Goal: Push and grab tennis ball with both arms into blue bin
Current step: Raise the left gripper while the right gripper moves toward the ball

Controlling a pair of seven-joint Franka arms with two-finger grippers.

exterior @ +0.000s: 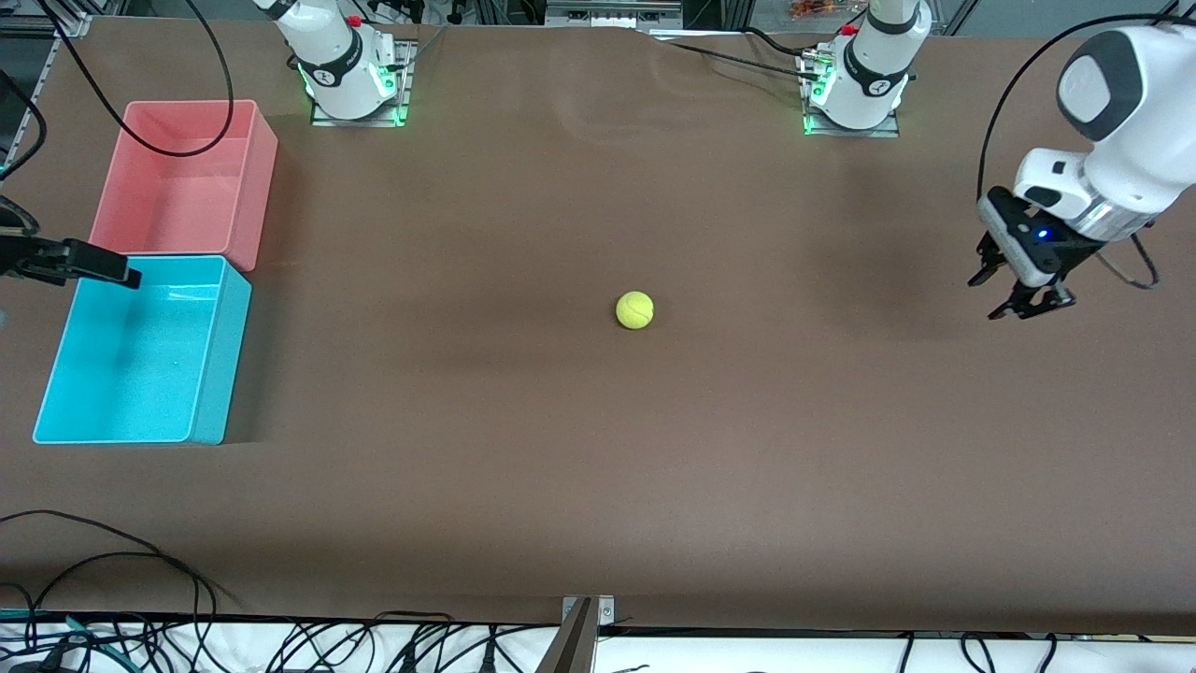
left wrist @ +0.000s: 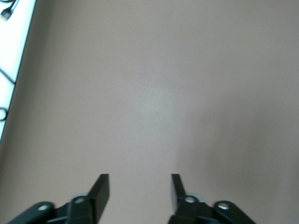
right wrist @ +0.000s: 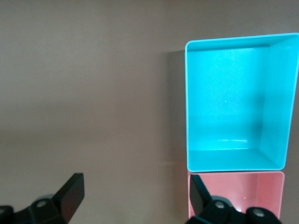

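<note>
Centrally, the fuzzy yellow-green tennis ball [exterior: 634,310] sits alone; left gripper [exterior: 1020,297] hangs mid-right, fingers apart (empty); right gripper [right wrist: 135,196], spread wide, hovers over the cyan plastic bin [exterior: 207,374] at mid-left.

The right gripper [exterior: 112,271] is mostly cut off at the front view's edge beside the blue bin [exterior: 220,365].

The left gripper [exterior: 1020,294] is hanging in the air at three o'clock in the front view, jaws parted and empty. The right gripper [right wrist: 135,196], at nine o'clock, is holding its jaws wide apart, gripping nothing.
</note>
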